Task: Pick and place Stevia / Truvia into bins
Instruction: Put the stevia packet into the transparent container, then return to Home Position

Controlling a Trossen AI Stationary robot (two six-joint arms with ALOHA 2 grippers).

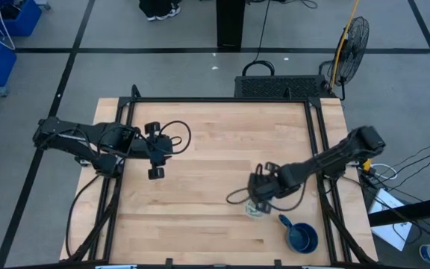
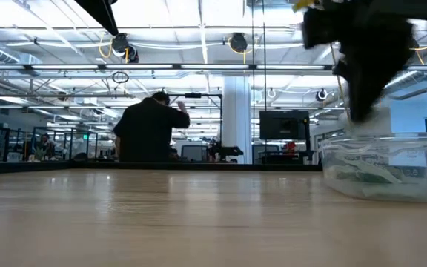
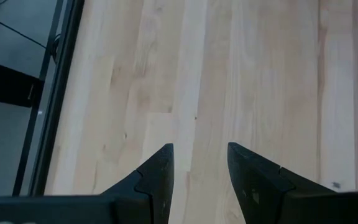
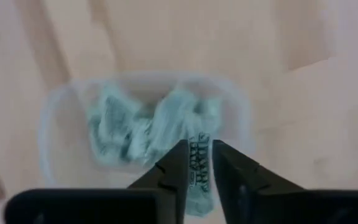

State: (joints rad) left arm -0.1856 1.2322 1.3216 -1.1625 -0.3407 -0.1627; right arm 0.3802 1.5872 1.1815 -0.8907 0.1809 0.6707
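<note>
The clear container [image 1: 254,210] stands on the table's near right part, and several pale green and white packets [image 4: 132,127] lie heaped inside it. My right gripper [image 4: 197,149] hovers just over the container's rim [image 4: 48,124], shut on one packet. In the low view the container [image 2: 388,167] sits at the right, with the right gripper [image 2: 362,111] above it. My left gripper [image 3: 199,149] is open over bare wood at the table's left side [image 1: 157,152]. My right gripper pinches one printed packet [image 4: 199,171] between its two fingers, coming from above and pointing down. The packet sits on edge in the gap, over the container's side. I cannot tell whether its lower end touches the heap.
A dark blue cup with a handle [image 1: 302,237] stands near the table's near right corner, close to the container. The wooden table top [image 1: 215,149] is framed by black rails. Behind the table a person [image 2: 148,130] stands with their back turned.
</note>
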